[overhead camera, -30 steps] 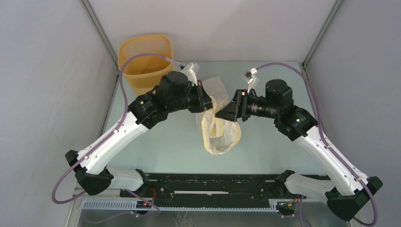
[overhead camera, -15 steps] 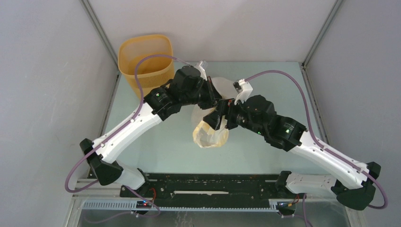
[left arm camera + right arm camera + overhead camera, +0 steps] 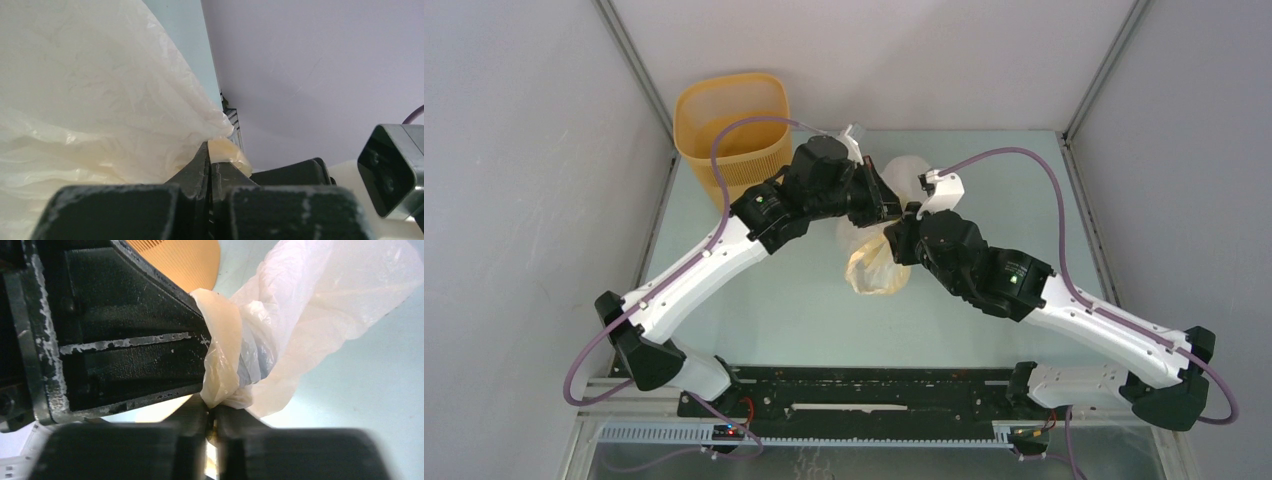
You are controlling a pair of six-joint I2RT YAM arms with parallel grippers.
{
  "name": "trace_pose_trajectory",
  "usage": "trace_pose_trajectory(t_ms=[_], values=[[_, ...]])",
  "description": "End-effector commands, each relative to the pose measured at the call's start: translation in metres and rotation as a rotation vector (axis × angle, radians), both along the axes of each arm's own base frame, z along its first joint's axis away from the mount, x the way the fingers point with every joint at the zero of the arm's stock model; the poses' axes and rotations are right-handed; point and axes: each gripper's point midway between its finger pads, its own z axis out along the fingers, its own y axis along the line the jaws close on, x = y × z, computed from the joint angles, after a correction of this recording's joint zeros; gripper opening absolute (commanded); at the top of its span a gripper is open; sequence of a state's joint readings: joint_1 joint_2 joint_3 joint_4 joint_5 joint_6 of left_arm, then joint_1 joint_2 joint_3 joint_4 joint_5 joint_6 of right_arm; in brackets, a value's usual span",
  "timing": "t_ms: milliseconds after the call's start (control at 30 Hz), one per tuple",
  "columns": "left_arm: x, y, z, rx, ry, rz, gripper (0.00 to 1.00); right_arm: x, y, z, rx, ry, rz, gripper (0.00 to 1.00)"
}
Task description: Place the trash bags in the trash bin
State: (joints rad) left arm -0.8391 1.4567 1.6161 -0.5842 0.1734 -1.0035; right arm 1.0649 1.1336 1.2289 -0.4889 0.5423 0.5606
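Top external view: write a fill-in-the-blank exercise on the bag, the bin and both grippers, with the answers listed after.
The left gripper is ____ on the thin, translucent cream plastic bag.
The right gripper pinches the ____ bag.
The ribbed yellow-orange plastic bin stands in the far-____ corner of the pale green table.
The bag hangs ____ the bin.
Missing words: shut; same; left; outside.

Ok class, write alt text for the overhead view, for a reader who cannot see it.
Two robot arms meet above a table, their jaws pinching one crumpled cream plastic bag between them. A yellow-orange bin stands upright at the far left corner.
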Motion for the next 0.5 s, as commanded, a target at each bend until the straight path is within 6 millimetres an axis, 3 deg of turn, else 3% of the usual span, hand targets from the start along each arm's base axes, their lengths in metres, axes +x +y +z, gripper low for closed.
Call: trace_pose_trajectory(t_ms=[0, 133, 233, 333, 467], values=[[-0.006, 0.004, 0.026, -0.062, -0.05, -0.027, 0.1, 0.0, -0.005, 0.034, 0.078, -0.098, -0.003, 0.0], [-0.003, 0.019, 0.034, -0.053, -0.108, -0.012, 0.6, -0.005, -0.009, 0.027, 0.077, -0.06, 0.047, 0.0], [-0.002, 0.04, 0.041, -0.025, -0.179, 0.014, 0.86, -0.01, -0.017, 0.016, 0.069, -0.017, 0.093, 0.0], [-0.001, 0.066, 0.049, 0.014, -0.244, 0.053, 0.98, -0.015, -0.029, 0.009, 0.101, 0.018, 0.131, 0.0], [0.001, 0.112, 0.056, 0.111, -0.342, 0.149, 1.0, -0.015, -0.061, 0.01, 0.181, 0.099, 0.101, 0.0]])
